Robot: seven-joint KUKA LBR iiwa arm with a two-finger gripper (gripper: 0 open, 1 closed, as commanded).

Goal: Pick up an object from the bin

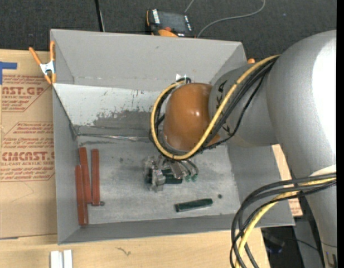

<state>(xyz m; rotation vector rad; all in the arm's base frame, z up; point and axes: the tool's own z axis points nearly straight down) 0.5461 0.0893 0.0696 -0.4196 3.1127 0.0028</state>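
My gripper (pixel 159 178) hangs low over the middle of the bin floor, below the orange dome on the wrist. Its metal fingertips point down to the left, close to the floor. A dark green stick-like thing (pixel 193 205) lies on the floor just to the lower right of the gripper, apart from it. Three red-brown sticks (pixel 88 177) lie side by side, lengthwise along the bin's left wall, well away from the gripper. I see another dark green piece at the fingertips.
The arm with its yellow and black cables reaches in from the right and covers the bin's right side. The bin's back wall slopes up behind the gripper. Bare scuffed floor lies between the gripper and the red-brown sticks.
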